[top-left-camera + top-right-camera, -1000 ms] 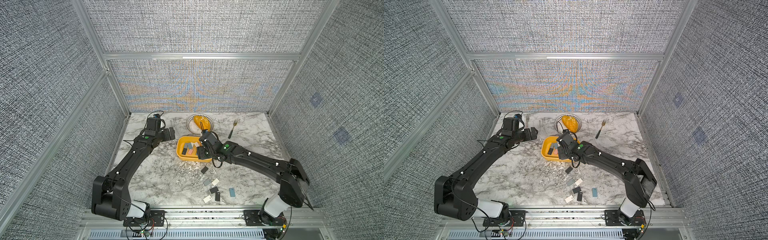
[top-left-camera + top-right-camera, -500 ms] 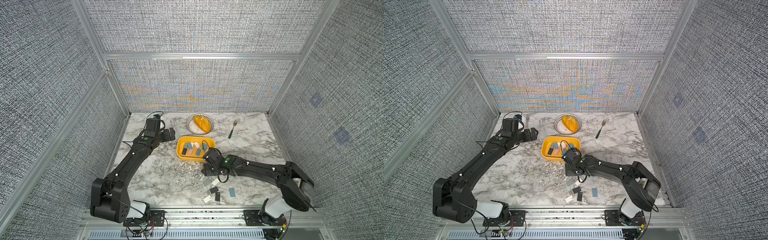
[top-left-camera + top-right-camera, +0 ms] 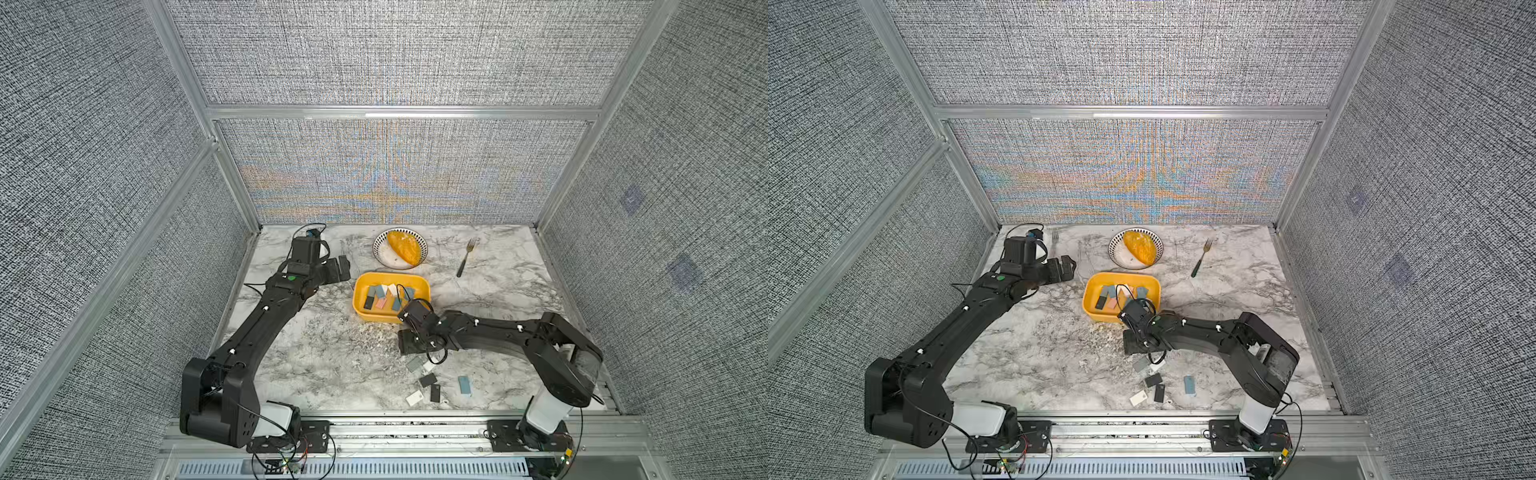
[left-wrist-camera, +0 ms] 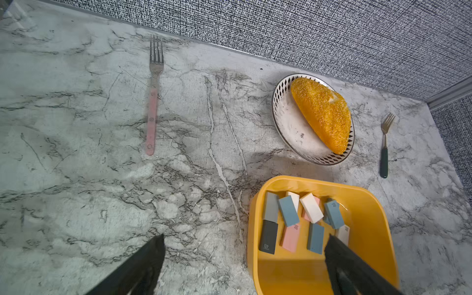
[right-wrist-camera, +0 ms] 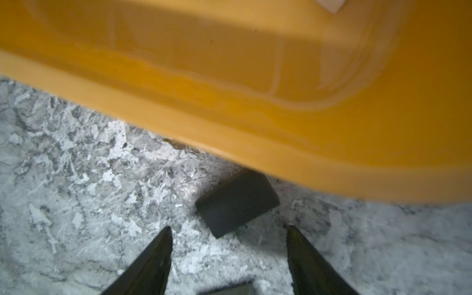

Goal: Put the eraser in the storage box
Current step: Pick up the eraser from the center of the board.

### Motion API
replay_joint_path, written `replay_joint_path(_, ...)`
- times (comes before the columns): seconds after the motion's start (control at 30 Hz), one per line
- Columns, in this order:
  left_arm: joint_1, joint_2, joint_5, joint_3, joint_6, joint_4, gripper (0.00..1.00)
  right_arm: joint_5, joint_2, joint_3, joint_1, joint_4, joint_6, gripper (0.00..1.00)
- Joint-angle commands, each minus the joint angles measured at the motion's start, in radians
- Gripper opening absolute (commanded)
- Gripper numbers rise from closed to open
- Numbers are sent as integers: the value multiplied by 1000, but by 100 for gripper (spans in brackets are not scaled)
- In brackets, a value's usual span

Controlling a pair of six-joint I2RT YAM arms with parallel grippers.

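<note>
The yellow storage box [image 3: 356,300] [image 3: 1087,298] sits mid-table with several erasers lying in it. A black eraser [image 5: 236,201] lies flat on the marble just outside the box's near wall [image 5: 229,107]. My right gripper [image 5: 227,226] [image 3: 406,343] hangs low over it, open, its fingertips on either side of the eraser's near corner and holding nothing. In both top views the gripper hides this eraser. My left gripper [image 4: 245,236] [image 3: 343,267] is open and empty, hovering left of the box.
More loose erasers lie toward the front: grey [image 3: 414,364], black [image 3: 428,380], blue [image 3: 464,385], white [image 3: 414,398]. Behind the box stands a white plate [image 3: 376,249] with bread. A green-handled fork [image 3: 461,268] lies right of it, a pink-handled fork [image 4: 152,107] at the back left.
My right gripper has pulled back from over the storage box and dropped to the table in front of it, over the black eraser. The left arm has stayed still.
</note>
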Motion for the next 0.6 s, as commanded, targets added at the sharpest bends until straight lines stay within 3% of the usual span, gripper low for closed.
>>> replay_joint_path(0.0,1,-4,-1,-1,-1,28,100,-9,14,15,-2,24,-14,71)
replay_joint_path(0.57,1,0,-12,-3,0,27,100,29,104,99,11,-30,-59,70)
